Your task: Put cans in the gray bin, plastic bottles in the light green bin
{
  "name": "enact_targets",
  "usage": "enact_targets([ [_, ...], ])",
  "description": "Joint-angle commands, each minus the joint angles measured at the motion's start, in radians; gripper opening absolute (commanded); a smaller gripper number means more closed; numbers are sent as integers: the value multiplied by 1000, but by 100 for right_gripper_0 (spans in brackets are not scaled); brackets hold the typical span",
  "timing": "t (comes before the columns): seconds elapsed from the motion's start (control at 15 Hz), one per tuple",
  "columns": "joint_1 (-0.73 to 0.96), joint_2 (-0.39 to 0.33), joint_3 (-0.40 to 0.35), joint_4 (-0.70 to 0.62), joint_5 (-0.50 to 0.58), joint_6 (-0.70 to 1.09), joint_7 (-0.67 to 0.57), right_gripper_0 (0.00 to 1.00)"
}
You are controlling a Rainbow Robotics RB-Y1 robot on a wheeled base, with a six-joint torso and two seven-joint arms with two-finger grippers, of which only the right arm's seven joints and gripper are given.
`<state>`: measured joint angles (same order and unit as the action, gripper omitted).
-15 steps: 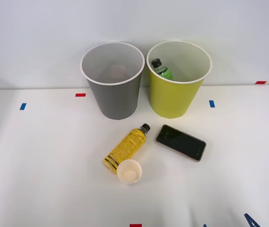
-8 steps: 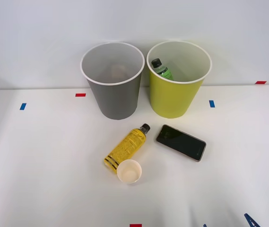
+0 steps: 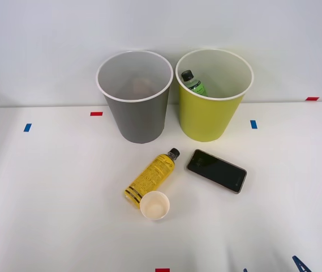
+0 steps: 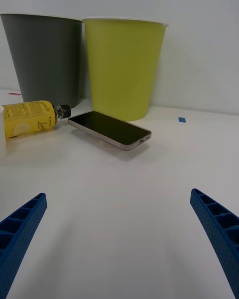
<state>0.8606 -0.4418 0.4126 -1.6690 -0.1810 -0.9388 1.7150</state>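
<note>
Right gripper (image 4: 119,244) spread wide — over white table (image 3: 47,198) | pale wall (image 3: 47,34) behind

Two bins (image 3: 134,96), two bottles (image 3: 152,175), one cup (image 3: 154,205), one phone (image 3: 216,170)

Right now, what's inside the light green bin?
A clear bottle with a green label leans against the inner wall of the light green bin. The bin's wall hides the bottle's lower part and the bin's floor.
</note>
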Motion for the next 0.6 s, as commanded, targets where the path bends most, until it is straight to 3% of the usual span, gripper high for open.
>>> enact_targets([
  [0.07,0,0,0,0,0,0,0,100],
  [0.6,0,0,0,0,0,0,0,100],
])
